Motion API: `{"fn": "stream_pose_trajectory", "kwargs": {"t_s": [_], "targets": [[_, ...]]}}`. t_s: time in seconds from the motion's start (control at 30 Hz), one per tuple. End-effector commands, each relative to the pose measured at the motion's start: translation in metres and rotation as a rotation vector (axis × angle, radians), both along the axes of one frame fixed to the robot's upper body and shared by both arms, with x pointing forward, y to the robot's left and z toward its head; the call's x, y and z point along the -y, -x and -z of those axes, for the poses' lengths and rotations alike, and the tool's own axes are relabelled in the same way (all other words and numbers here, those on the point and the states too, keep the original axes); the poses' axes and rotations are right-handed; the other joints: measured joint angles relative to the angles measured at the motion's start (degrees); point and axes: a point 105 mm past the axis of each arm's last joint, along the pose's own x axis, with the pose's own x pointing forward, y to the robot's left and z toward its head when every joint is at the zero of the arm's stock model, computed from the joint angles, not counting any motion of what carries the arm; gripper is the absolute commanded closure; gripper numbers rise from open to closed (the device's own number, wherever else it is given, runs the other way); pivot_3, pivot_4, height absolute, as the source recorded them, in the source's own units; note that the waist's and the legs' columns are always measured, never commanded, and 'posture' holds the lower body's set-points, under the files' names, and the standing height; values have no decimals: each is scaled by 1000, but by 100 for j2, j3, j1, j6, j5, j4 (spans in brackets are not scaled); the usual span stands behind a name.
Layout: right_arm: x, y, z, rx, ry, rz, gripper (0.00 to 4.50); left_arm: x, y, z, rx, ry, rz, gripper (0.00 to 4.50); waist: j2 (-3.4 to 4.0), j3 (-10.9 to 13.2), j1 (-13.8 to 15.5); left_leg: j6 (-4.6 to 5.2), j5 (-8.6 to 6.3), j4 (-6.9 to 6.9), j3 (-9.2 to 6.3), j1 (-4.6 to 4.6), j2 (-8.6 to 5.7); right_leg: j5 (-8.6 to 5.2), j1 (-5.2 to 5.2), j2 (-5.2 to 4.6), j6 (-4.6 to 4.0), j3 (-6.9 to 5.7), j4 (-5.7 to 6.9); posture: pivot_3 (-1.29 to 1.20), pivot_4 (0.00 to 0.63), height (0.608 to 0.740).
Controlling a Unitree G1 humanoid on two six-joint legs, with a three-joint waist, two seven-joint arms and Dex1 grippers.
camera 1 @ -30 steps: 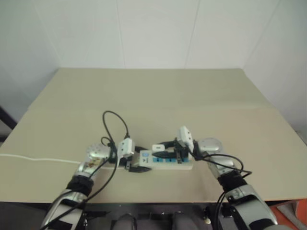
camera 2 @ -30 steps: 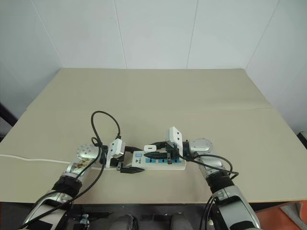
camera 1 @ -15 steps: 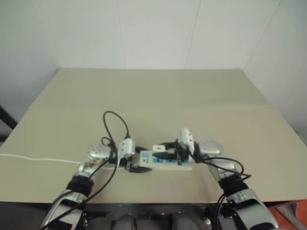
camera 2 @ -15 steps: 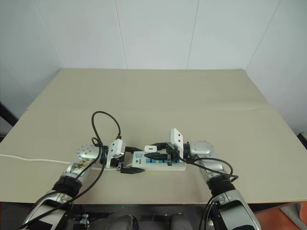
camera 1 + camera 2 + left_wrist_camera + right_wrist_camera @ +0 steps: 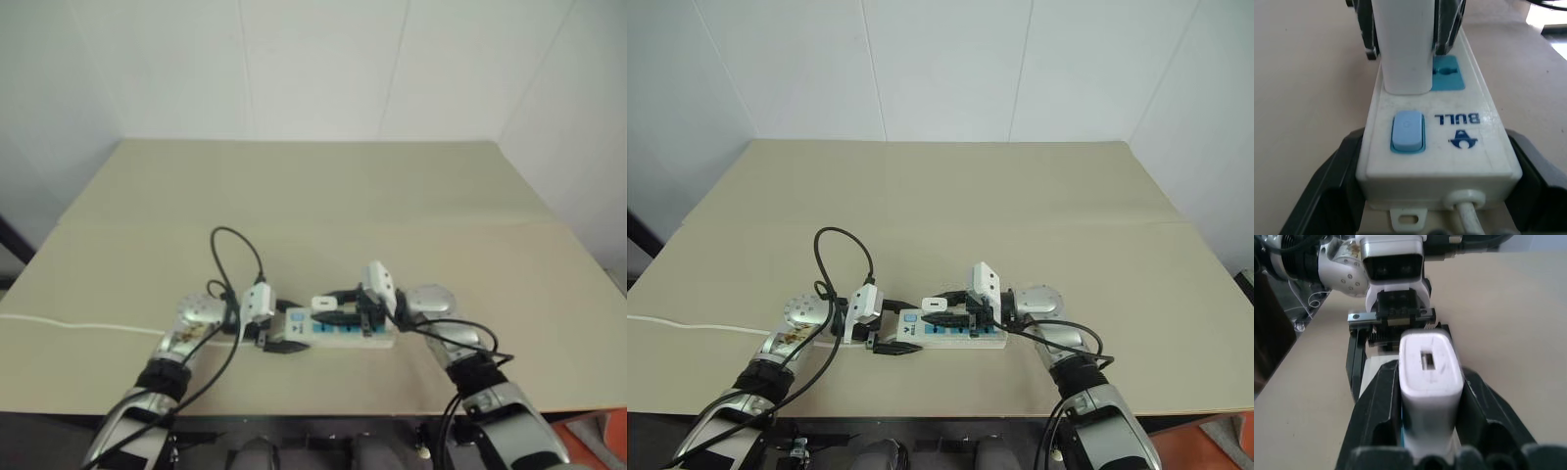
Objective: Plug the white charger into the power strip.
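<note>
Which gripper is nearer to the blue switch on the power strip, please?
Left. The left gripper straddles the power strip's cord end, beside the blue switch; the right gripper flanks the white charger, farther along.

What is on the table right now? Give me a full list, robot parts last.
table: one, beige, in front of white walls.
power strip: one, white with blue sockets and a blue switch, near the table's front edge, between the grippers.
charger: one, white, standing upright on the strip in the socket next to the switch.
cord: one, thin, white, running left off the table.
left gripper: one, black fingers either side of the strip's switch end.
right gripper: one, black fingers flanking the charger.
</note>
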Motion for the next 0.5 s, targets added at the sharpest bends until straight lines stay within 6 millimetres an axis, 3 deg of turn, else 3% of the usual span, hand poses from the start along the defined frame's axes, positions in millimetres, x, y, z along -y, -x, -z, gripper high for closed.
{"fn": "stream_pose_trajectory", "kwargs": {"t_s": [0.03, 0.13, 0.17, 0.23, 0.27, 0.33, 0.5], "targets": [[15, 14, 46, -149, 148, 17, 1308, -13, 5, 12, -28, -65, -10, 1183, -36, -22, -7, 0, 0, -8, -1, 7, 1, -1, 1, 2, -2, 0, 0, 0, 150, 740], [12, 16, 43, -149, 154, -7, 219, -11, 5, 11, -29, -61, -7, 1183, -47, -29, -6, 0, 0, -20, -2, 19, 5, -6, 5, 6, -11, 0, 0, 0, 150, 740], [12, 17, 43, -153, 155, -14, 42, -11, 5, 11, -30, -59, -6, 1183, -48, -30, -5, 0, 0, -22, -2, 19, 5, -8, 4, 7, -14, 0, 0, 0, 150, 740], [11, 18, 43, -147, 157, -13, 42, -9, 4, 8, -42, -42, -7, 1183, -52, -32, -4, 0, 0, -26, -3, 19, 6, -9, 3, 9, -15, 0, 0, 0, 150, 740], [11, 18, 43, -142, 157, -10, 0, -7, 4, 4, -48, -25, -5, 445, -52, -32, -4, 0, 0, -28, -5, 17, 8, -9, 1, 12, -16, 0, 0, 0, 150, 740], [10, 18, 43, -137, 157, -8, 0, -6, 4, -2, -54, -3, -6, 18, -52, -32, -3, 0, 0, -35, -6, 14, 8, -10, -4, 13, -18, 0, 0, 0, 150, 740], [8, 16, 35, -93, 138, 1, 0, -6, 12, -25, -26, 44, 34, 18, -53, -32, -4, 0, 0, -48, -6, 12, 11, -12, -9, 14, -22, 0, -4, 0, 150, 740]]}}
